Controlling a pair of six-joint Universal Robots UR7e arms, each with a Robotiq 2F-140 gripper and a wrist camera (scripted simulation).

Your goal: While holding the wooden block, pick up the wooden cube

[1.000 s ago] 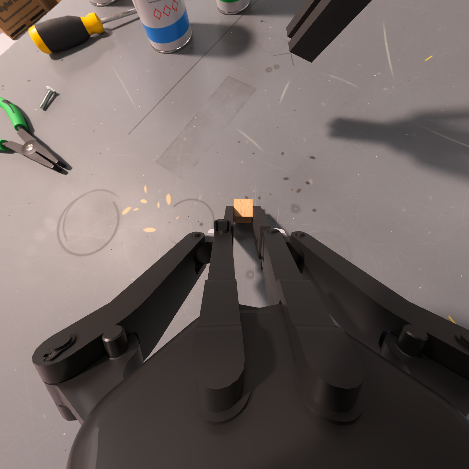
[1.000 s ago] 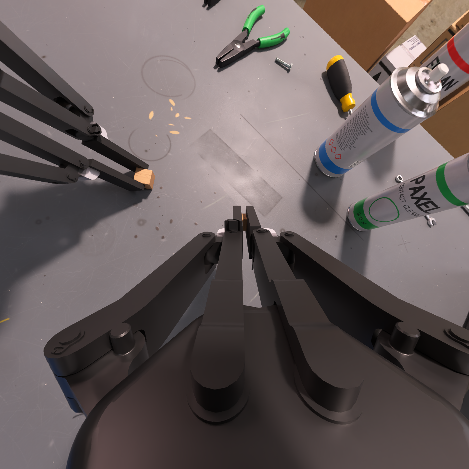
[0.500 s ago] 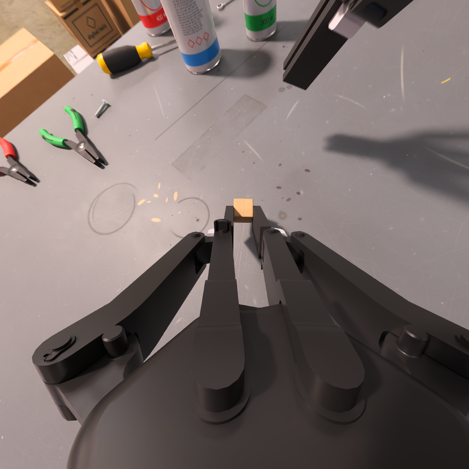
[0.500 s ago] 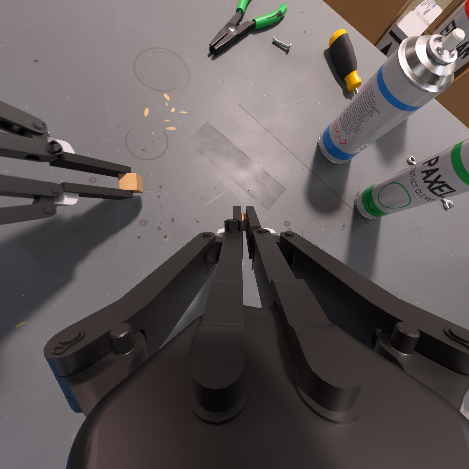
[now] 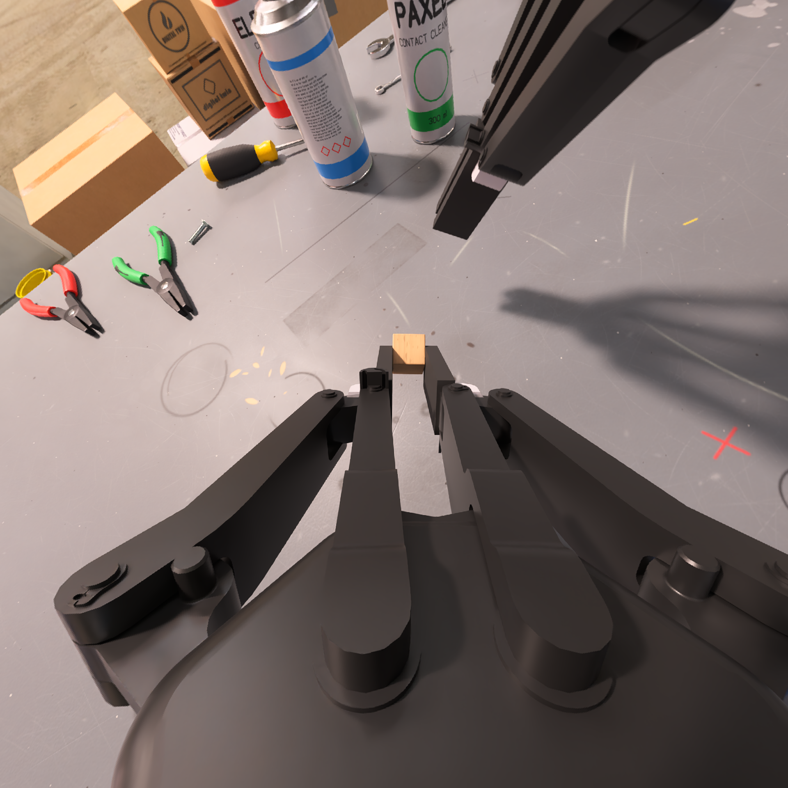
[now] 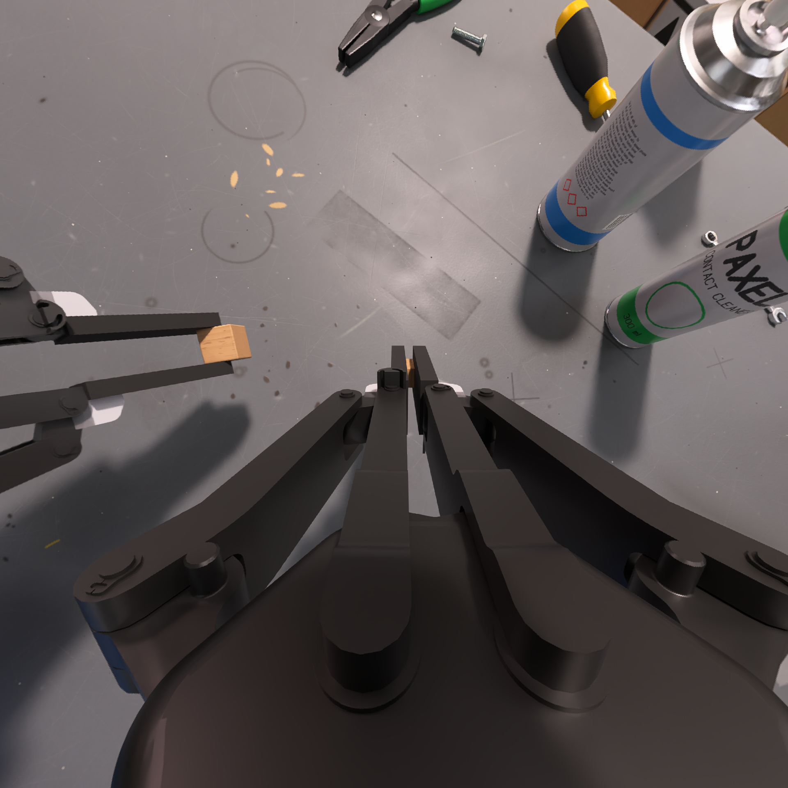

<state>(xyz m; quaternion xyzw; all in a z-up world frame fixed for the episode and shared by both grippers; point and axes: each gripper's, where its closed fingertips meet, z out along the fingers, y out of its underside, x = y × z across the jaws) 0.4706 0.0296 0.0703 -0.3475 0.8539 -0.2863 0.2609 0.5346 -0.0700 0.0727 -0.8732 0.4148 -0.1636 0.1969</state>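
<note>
My left gripper (image 5: 408, 357) is shut on a light wooden cube (image 5: 408, 353) and holds it above the grey table (image 5: 554, 383). In the right wrist view the cube (image 6: 224, 343) sits between the left gripper's fingertips (image 6: 213, 317), well clear of the table. My right gripper (image 6: 409, 358) is shut on a thin wooden block (image 6: 409, 372), of which only a sliver shows between the pads. The right gripper (image 5: 458, 217) also hangs at the top right of the left wrist view, its jaws together.
A blue-banded spray can (image 5: 317, 106), a green-banded one (image 5: 428, 72) and a red-banded one stand at the back. A yellow-black screwdriver (image 5: 239, 160), a bolt (image 5: 199, 232), green pliers (image 5: 164, 277) and red pliers (image 5: 64, 305) lie left. Cardboard boxes (image 5: 89, 170) stand beyond the edge.
My left gripper has risen from the table with the cube held in it, so more of the table shows. The right gripper keeps its grip on the block.
</note>
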